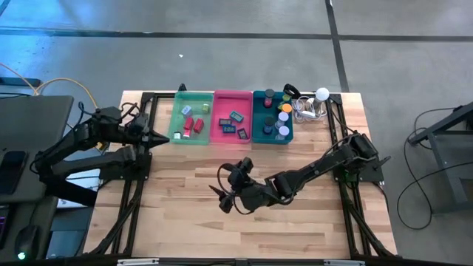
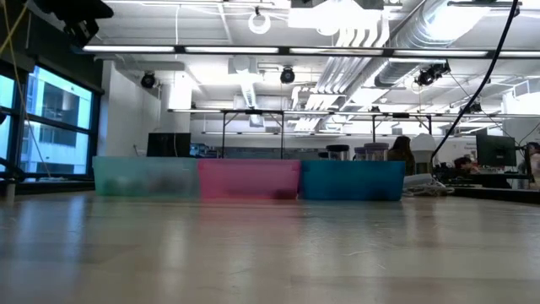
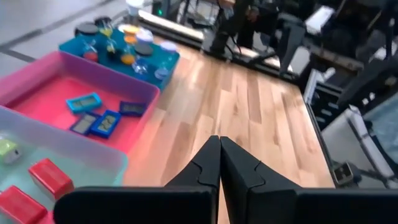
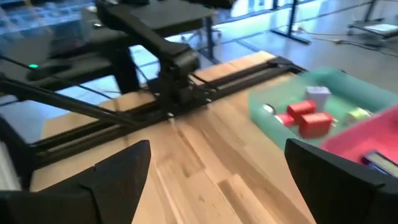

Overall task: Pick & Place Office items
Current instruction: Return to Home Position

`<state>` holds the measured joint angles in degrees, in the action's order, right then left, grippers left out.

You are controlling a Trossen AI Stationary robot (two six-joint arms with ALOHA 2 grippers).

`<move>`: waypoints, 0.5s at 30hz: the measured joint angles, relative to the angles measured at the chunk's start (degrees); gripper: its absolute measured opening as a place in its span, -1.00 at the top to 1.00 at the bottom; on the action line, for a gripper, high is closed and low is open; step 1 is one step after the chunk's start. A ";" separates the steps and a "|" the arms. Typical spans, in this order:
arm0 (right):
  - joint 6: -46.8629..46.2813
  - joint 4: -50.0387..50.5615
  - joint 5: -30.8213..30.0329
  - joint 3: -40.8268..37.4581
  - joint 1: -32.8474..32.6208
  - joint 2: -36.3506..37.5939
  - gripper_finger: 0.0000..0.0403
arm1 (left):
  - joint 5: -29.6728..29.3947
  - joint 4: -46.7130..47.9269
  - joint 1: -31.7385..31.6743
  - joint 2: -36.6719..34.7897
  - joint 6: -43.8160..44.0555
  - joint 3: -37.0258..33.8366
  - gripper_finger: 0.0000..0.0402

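Note:
The office items lie in three trays along the far edge. Red blocks [image 1: 194, 124] [image 3: 51, 176] are in the green tray [image 1: 177, 118]. Small blue digital timers are in the pink tray [image 1: 219, 111]. Cylinders and round pieces [image 1: 276, 118] [image 3: 127, 46] stand in the teal tray [image 1: 256, 118]. My left gripper [image 1: 167, 137] [image 3: 219, 142] is shut and holds nothing, raised at the table's left side near the green tray's near corner. My right gripper [image 1: 222, 189] [image 4: 217, 158] is open with nothing between its fingers, above the middle of the table.
A white ball with cables [image 1: 319, 97] lies right of the teal tray at the far right corner. A black frame [image 1: 148, 96] runs around the table. Bare wood [image 1: 310, 222] spreads between the trays and the near edge. In the low view the trays [image 2: 249, 179] stand side by side.

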<state>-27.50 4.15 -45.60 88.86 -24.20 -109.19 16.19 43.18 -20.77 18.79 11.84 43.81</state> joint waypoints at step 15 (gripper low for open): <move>-2.09 -4.84 6.36 0.00 5.87 0.00 -0.79 | -1.38 -1.56 4.73 -0.35 2.75 -5.25 1.00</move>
<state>-29.60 -0.69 -39.24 88.86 -18.33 -109.19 14.81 41.62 -16.05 18.44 14.58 38.56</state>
